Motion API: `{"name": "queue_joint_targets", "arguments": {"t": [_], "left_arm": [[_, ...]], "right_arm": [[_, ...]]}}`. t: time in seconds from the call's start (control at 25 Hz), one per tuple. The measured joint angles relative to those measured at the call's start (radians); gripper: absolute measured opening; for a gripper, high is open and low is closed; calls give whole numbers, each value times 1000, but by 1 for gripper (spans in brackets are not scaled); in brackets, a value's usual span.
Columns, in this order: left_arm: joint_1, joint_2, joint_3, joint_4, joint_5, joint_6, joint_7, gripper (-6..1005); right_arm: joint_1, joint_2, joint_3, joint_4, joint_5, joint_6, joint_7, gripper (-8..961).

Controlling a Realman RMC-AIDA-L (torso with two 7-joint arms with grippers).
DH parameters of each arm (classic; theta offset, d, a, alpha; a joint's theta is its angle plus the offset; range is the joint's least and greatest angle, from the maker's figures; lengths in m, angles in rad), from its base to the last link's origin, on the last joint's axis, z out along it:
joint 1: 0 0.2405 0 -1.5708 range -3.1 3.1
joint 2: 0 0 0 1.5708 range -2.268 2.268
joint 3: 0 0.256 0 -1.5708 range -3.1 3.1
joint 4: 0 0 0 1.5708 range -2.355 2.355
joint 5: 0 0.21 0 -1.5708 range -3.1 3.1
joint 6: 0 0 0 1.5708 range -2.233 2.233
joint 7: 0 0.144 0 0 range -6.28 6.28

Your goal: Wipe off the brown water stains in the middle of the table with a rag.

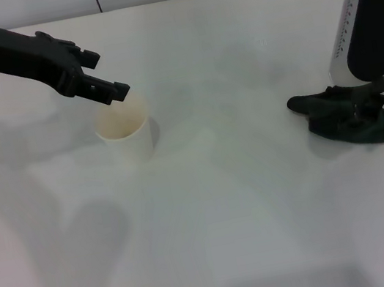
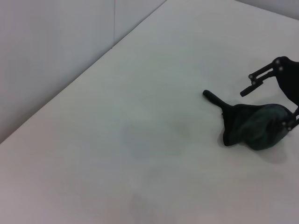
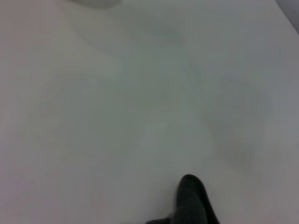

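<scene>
Left claw (image 1: 109, 88) on black arm, hovering just above rim of white paper cup (image 1: 124, 131), far-left part of broad plain white smooth bench (image 1: 247, 201). Fingers look wide apart at tip, nothing seen between them; not touching cup as far as visible, though contact at rim hard to rule out. Cup upright, interior pale, contents not readable.

Middle of bench: no orange-brown blotch visible in any view. Head view shows only soft shadows there; left wrist view shows bare white surface with faint grey smudge, not clearly a stain. Brown water stains: cannot locate.

Right side: dark charcoal-black soft rag with folds (image 1: 347, 116) lying on bench, one thin tail pointing toward centre. Right claw (image 1: 365, 111) down on rag, under silver-black wrist housing. Fingers buried in cloth, open, how far and whether still moving cannot tell; not gripping rag. Left wrist view shows same rag (image 2: 252, 126) bunched, with claw linkage at its far edge. Right wrist view shows only dark rag tip (image 3: 191, 198) at frame edge, and bare bench ahead.

Risks, judged: 
- shallow pinch on a fold if rag is gripped, rag slipping out or trailing during sweep toward centre
- left claw that near cup rim, any drift tipping cup and spilling onto bench
- no visible stain to aim at, wipe landing off target
- bunched rag giving small contact patch, smearing instead of lifting.
</scene>
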Motion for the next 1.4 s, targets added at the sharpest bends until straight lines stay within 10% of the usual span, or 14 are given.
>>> {"name": "queue_joint_targets", "arguments": {"t": [0.32,0.8,1.4], "left_arm": [[-1,0,0,2,0,-12,3,892],[26,0,-2,0,-121,152,14,892],[352,-1,-3,186,-332,231,26,892]], "right_arm": [[-1,-3,64,-160,64,-209,-17,867],[-1,-7,492,-53,547,-359,-178,872],[6,-7,588,258,766,-253,-332,872]]}}
